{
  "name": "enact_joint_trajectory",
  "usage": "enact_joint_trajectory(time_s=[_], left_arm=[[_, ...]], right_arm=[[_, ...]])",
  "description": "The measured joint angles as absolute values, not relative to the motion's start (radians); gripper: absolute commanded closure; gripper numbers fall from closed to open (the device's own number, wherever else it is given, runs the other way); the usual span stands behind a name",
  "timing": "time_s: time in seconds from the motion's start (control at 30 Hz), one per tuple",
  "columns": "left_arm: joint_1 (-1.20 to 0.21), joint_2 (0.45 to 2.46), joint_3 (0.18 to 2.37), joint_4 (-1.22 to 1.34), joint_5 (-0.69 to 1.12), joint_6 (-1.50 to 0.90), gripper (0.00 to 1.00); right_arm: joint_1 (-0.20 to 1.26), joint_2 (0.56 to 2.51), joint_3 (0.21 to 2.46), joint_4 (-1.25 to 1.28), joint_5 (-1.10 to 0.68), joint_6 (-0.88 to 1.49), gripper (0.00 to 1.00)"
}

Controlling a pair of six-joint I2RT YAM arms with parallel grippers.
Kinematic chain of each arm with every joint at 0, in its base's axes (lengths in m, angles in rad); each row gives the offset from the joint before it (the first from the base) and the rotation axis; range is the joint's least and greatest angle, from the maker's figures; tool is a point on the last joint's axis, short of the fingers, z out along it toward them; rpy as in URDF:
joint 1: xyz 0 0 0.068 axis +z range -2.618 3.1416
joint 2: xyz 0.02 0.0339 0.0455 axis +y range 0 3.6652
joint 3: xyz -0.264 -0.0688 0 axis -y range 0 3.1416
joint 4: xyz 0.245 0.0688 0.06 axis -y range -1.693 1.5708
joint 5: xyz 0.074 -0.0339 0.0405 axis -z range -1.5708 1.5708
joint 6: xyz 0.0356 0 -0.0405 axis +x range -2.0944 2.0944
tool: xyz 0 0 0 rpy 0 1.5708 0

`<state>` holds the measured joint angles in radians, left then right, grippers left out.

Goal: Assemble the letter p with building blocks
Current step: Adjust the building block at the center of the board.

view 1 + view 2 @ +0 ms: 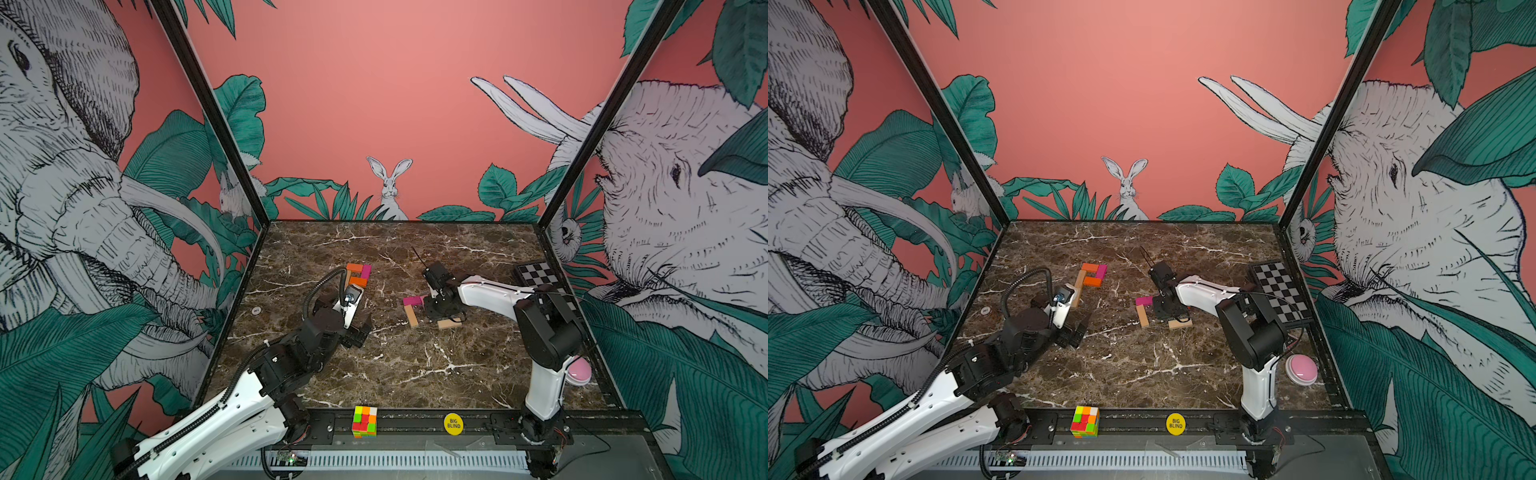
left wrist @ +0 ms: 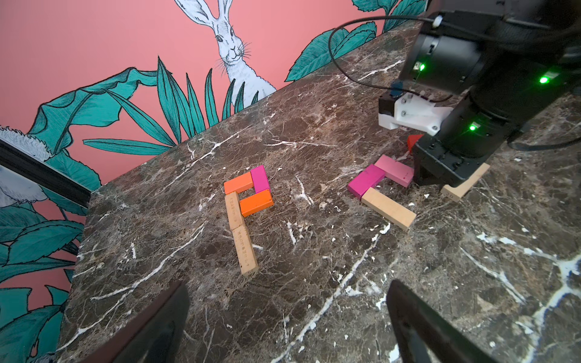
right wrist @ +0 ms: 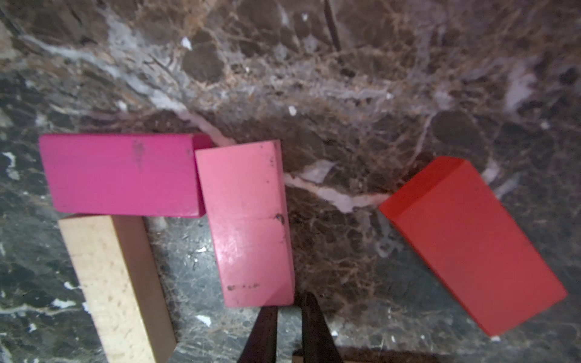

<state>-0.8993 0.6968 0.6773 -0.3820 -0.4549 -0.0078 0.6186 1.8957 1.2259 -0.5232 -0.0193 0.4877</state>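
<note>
Both top views: we see five-block P [image 1: 359, 281] near left gripper [image 1: 359, 331], jaws wide.
Left wrist: magenta block [image 2: 366, 184], tan block [image 2: 388, 207], pink block [image 2: 394, 171] touching.
Right wrist: right gripper [image 3: 287, 333] jaws narrow, empty, beside pink block; red block [image 3: 471, 245] apart.

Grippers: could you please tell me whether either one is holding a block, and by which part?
Nothing is held. The right gripper is shut empty, its fingers beside the pink block's end; the left gripper is open and empty.
</note>
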Motion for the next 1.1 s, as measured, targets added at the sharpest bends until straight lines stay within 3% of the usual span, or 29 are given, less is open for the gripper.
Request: enact_joint_trajectory(time_s=[1.1], left_arm=[[-0.889,0.707,0.677,-0.381,-0.434,-0.008,0.00]], right_arm=[[0.553,1.820,1.219,-0.521,-0.042,0.482,0.83]])
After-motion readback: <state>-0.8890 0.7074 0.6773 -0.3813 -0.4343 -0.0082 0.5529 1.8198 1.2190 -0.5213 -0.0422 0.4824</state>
